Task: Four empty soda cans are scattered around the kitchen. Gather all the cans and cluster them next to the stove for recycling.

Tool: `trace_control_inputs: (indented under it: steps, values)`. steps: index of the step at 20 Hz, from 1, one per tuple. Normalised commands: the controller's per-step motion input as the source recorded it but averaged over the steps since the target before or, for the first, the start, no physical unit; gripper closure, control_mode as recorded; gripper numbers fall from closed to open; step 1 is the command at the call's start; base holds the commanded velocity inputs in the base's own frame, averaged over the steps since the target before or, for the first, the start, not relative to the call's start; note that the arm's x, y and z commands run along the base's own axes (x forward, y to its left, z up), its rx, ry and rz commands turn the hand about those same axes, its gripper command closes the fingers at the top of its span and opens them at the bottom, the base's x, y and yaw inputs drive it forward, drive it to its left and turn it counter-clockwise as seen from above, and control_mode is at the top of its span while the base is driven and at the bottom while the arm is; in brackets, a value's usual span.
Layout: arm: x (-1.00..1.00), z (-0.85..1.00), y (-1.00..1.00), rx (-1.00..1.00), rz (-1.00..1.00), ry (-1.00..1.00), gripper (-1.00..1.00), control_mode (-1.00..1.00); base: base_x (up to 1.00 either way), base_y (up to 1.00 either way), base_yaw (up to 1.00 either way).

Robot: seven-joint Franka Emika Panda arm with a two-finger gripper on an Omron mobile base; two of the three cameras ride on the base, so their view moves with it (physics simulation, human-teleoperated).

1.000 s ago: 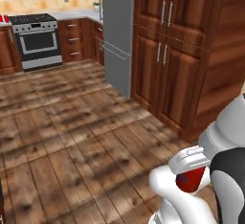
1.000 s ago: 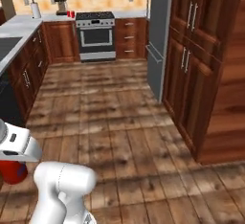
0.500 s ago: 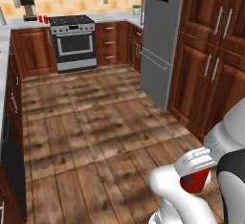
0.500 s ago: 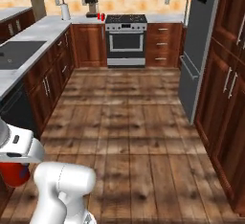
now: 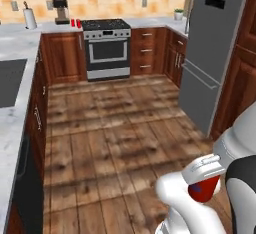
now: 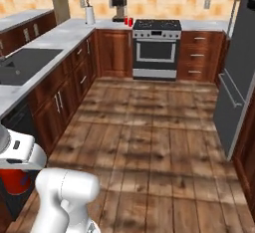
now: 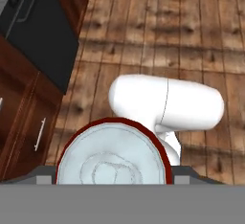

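Pincer [image 7: 113, 180]: clamped on soda can [image 7: 113, 156] | Stove [image 5: 106, 24]: far ahead of pincer | Two cans [image 5: 75, 23]: on bench [image 5: 55, 27], just left of stove

You faced a wood plank floor [image 5: 115, 128] that ran from the base to the stove [image 5: 106, 48] at the far wall. A grey marble counter [image 6: 60, 33] ran along the left side and across the back. On it, just left of the stove, stood 2 red soda cans [image 5: 75, 23], a coffee machine [image 5: 61, 10] and a paper towel roll [image 5: 30, 18]. A potted plant [image 5: 178, 14] stood on the counter right of the stove.
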Motion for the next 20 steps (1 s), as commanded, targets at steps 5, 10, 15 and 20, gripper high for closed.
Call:
trace_control_inputs:
  steps: [5,10,15,20]
  values:
    - [0.00,0.00,0.00,0.00,0.00,0.00,1.00,1.00,1.00,-0.10,0.25]
    - [0.00,0.00,0.00,0.00,0.00,0.00,1.00,1.00,1.00,-0.26,0.23]
    - [0.00,0.00,0.00,0.00,0.00,0.00,1.00,1.00,1.00,-0.38,0.20]
    - [0.00,0.00,0.00,0.00,0.00,0.00,1.00,1.00,1.00,-0.39,0.20]
